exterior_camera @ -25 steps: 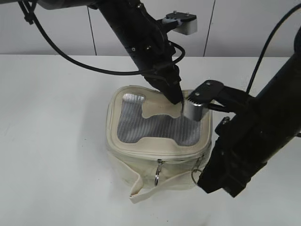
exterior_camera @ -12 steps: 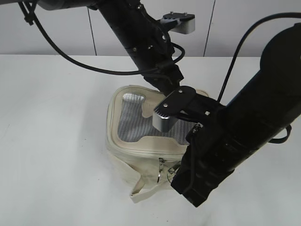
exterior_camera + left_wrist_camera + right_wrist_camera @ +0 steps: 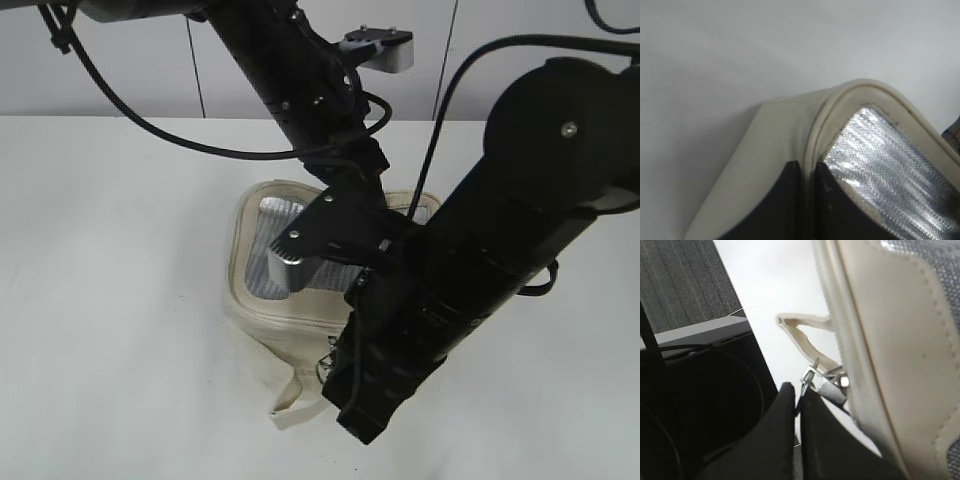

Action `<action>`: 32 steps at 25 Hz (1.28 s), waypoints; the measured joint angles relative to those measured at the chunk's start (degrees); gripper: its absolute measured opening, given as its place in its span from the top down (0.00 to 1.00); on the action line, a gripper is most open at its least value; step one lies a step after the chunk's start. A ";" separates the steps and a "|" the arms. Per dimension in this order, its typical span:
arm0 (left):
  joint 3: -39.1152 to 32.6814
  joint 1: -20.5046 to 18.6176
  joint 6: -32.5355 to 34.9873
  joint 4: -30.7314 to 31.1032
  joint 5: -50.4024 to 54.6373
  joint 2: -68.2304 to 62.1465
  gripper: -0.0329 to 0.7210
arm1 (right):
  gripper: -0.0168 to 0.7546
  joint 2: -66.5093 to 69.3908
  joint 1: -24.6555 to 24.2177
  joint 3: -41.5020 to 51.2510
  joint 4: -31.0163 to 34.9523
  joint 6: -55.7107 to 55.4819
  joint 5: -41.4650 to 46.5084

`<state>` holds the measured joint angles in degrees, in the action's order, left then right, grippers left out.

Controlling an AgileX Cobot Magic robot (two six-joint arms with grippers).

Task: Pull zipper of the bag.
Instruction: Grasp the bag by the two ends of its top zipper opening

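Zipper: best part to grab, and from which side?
The metal pull tab on the zipper, from the bag's strap side. It juts clear of the wall; the track lies flush. The right gripper seems shut on it, the left gripper pinching the far rim.

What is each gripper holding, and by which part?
Left gripper pinches the bag's top rim seam. Right gripper is shut on the zipper's metal pull tab.

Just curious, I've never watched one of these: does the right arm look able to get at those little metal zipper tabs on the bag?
Probably yes. In the right wrist view its fingers are closed right at the silver pull tabs by the bag rim, one tab running in between them. A tab seems to be actually pinched.
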<state>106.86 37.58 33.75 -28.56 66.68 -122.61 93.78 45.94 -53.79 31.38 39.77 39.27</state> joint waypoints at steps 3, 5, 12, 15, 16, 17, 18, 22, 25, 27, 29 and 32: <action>0.00 0.00 0.12 0.00 0.76 0.00 0.90 | 0.97 1.13 1.95 -2.10 -0.41 -0.07 -0.01; 0.00 0.00 0.23 0.07 1.24 0.00 0.90 | 0.97 2.24 2.54 -3.54 -0.60 -0.13 0.50; 0.00 0.00 0.39 0.22 1.50 0.00 0.90 | 0.97 4.07 2.61 -5.13 -0.71 -0.93 1.35; 0.00 0.00 0.39 0.22 1.45 0.00 0.90 | 0.96 4.07 2.61 -5.25 -0.71 -2.72 1.48; 0.00 0.00 0.39 0.22 1.36 0.00 0.90 | 0.94 4.07 2.61 -5.25 -0.71 -3.09 1.54; 0.00 0.00 0.39 0.22 1.18 0.00 0.90 | 0.91 4.07 2.68 -5.25 -0.46 -3.31 1.58; 0.00 0.00 0.26 0.22 0.89 0.00 0.90 | 0.86 4.07 2.83 -5.25 0.02 -3.40 1.58; 0.00 -0.11 -0.57 0.17 -0.56 0.00 0.90 | 0.60 2.47 3.41 -5.32 1.28 -3.98 2.04; 0.00 -0.18 -0.92 0.13 -1.07 0.00 0.90 | 0.48 -0.09 3.48 -5.32 -1.98 -9.11 2.95; 0.00 -0.18 -0.97 0.13 -1.18 0.00 0.90 | 0.45 -1.63 3.48 -5.37 -8.30 -14.46 4.63; 0.00 -0.18 -1.03 0.13 -1.29 0.00 0.90 | 0.44 -2.89 3.52 -5.39 -14.98 -20.87 6.98; 0.00 -0.18 -1.08 0.18 -1.34 0.00 0.90 | 0.43 -4.25 3.52 -5.39 -22.46 -28.96 10.68</action>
<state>106.86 37.41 32.67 -28.38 65.34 -122.61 89.53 49.46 -59.18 8.92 10.81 49.95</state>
